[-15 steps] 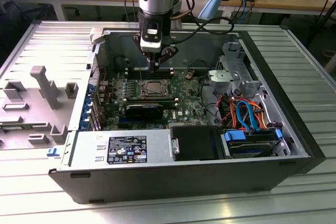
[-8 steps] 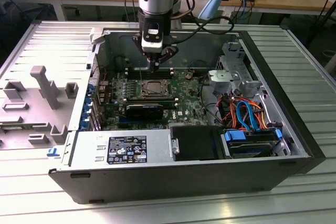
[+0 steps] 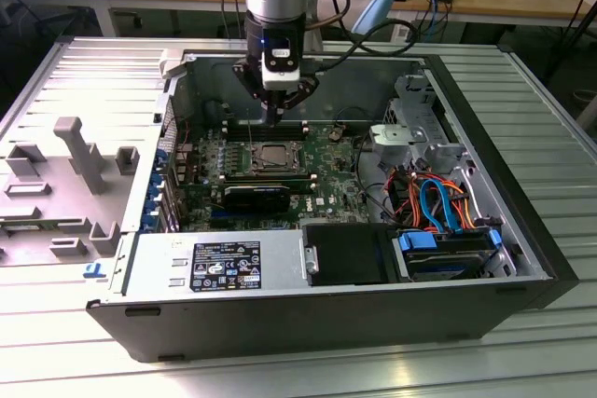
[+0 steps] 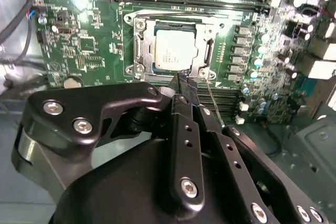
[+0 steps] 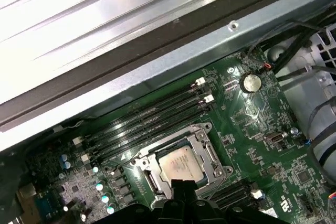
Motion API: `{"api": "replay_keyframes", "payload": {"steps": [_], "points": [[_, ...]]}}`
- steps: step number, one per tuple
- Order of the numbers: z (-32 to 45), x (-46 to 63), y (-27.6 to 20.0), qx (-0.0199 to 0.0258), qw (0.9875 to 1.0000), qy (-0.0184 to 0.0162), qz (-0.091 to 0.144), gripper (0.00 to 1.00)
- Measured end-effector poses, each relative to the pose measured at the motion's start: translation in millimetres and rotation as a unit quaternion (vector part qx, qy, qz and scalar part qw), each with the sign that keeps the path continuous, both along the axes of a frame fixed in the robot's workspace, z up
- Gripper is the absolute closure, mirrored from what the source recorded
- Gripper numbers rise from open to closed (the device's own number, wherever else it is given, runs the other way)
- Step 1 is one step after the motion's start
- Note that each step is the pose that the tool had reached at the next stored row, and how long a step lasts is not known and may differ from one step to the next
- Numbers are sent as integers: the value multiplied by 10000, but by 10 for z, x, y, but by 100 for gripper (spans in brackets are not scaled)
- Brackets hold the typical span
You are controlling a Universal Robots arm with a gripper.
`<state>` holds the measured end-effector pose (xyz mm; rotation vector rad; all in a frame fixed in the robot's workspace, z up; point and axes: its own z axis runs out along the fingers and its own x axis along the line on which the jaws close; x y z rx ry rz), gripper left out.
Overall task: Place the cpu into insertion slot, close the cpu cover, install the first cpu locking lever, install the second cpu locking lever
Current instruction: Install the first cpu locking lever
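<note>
One pincer (image 4: 181,80), tips pinched narrow and gripping nothing I can see, hangs at the slot (image 4: 137,67) edge. Cpu (image 4: 176,51) sits seated just beyond the tips, with the cover (image 4: 143,45) down. Risk: the tips slip off the thin lever (image 4: 212,100) beside them and gouge the board (image 4: 79,45).

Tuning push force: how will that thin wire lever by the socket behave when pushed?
The lever looks like a thin bare wire rod, so it is probably light and springy. It looks like smooth metal and may slip off the gripper. One end meets the socket, so it should pivot, not slide.
</note>
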<state>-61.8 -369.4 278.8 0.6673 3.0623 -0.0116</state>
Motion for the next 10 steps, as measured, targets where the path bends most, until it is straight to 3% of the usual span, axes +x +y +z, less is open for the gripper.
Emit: {"api": "replay_keyframes", "payload": {"steps": [1,2,5,10], "points": [[0,0,0,0,9995,0,304,89],[0,0,0,0,9989,0,464,89],[0,0,0,0,9981,0,617,89],[0,0,0,0,9979,0,640,89]]}}
